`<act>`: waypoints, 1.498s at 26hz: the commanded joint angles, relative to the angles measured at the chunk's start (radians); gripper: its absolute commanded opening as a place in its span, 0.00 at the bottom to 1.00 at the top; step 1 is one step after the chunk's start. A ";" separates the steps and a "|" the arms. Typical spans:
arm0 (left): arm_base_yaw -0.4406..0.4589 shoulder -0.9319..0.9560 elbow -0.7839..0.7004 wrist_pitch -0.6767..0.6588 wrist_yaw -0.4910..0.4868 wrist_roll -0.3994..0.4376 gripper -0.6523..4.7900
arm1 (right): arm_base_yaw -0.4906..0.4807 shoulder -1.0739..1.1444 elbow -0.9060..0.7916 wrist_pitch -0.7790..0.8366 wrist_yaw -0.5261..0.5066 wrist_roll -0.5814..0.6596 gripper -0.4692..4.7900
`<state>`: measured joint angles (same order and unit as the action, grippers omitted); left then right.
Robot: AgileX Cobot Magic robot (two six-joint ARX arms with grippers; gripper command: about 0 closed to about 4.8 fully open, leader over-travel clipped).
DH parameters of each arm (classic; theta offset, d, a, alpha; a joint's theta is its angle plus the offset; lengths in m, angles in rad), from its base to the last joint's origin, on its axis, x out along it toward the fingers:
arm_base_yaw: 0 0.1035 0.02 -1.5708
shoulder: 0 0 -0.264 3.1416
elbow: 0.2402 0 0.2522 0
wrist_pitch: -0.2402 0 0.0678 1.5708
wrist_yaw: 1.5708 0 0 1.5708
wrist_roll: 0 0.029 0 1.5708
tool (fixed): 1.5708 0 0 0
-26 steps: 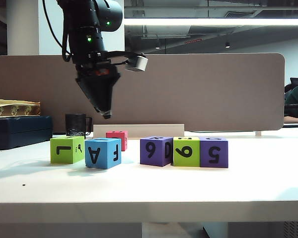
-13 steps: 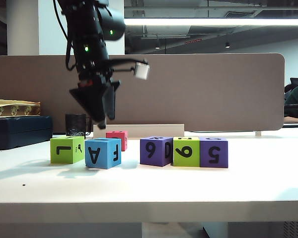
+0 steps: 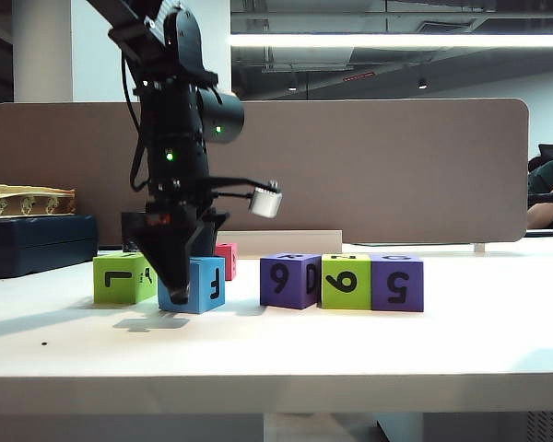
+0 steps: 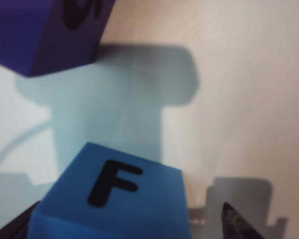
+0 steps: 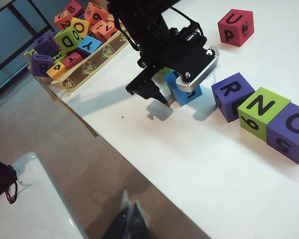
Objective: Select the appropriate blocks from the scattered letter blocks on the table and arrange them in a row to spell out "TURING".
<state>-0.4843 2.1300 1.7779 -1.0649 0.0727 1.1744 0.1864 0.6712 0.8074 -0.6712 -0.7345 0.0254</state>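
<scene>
Six letter blocks stand on the table (image 3: 350, 350). From the left come a lime green one (image 3: 120, 279), a blue one (image 3: 203, 284) with a red one (image 3: 228, 257) behind it, then a touching row of purple (image 3: 290, 281), lime green (image 3: 346, 281) and purple (image 3: 396, 283). My left gripper (image 3: 177, 276) is low over the blue block (image 4: 114, 199), open, a fingertip (image 4: 236, 224) on each side and a gap still showing. From the right wrist the row's tops read R (image 5: 231, 94), N (image 5: 263, 110), G (image 5: 291, 132). My right gripper (image 5: 132, 219) hangs shut beyond the table's edge, over the floor.
A black mug (image 3: 138, 226) stands behind the left blocks, partly hidden by the arm. A dark box (image 3: 37, 244) sits at far left, and a cardboard tray (image 5: 74, 35) holds several more letter blocks. The brown-grey divider panel (image 3: 396, 166) closes the back.
My left gripper has come down from above the blocks and rolled its wrist, and its open fingers now straddle the blue block. No block has moved.
</scene>
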 commanded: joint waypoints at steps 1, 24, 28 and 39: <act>-0.001 0.003 0.003 0.009 -0.020 -0.001 1.00 | 0.001 -0.003 0.007 0.009 -0.007 -0.002 0.09; -0.002 0.002 0.004 0.150 -0.028 -0.460 0.67 | 0.001 -0.003 0.007 0.010 -0.005 -0.002 0.09; -0.002 0.002 0.005 0.163 -0.028 -0.634 0.67 | 0.001 -0.003 0.007 0.010 -0.005 -0.002 0.09; -0.002 0.001 0.006 0.266 0.006 -1.205 0.67 | 0.001 -0.003 0.007 0.010 -0.005 -0.003 0.09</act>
<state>-0.4843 2.1365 1.7802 -0.8211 0.0612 0.0463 0.1864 0.6712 0.8074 -0.6708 -0.7341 0.0254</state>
